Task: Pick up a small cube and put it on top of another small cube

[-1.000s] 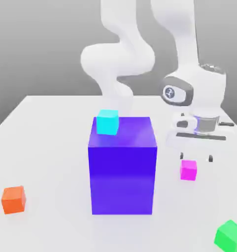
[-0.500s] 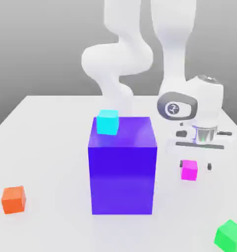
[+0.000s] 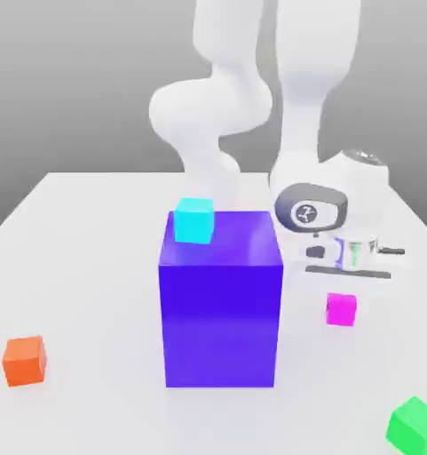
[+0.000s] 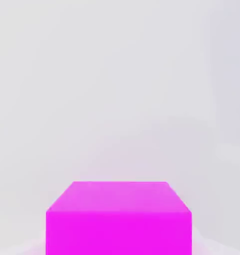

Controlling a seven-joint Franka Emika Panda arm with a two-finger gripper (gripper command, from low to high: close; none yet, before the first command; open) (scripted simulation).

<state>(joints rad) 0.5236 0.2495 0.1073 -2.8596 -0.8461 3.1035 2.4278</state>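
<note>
In the exterior view, the gripper (image 3: 348, 277) is seen lower than it was 1 second ago and shifted toward the big blue-purple cube (image 3: 220, 307), and it now sits around the small cube (image 3: 341, 309). That magenta cube rests on the bench (image 3: 92, 267), just beside the blue-purple cube on the exterior view's right, toward the bench's right edge. It has not been moved. The fingers are judged closed on the magenta cube, which is between them. A cyan cube (image 3: 194, 220) sits on the big cube's top.

In the hand view, the small cube (image 4: 119, 219) is seen close up on the pale bench (image 4: 117, 74). The cube is judged already gripped and ready to be lifted; the fingers need no reopening.
</note>
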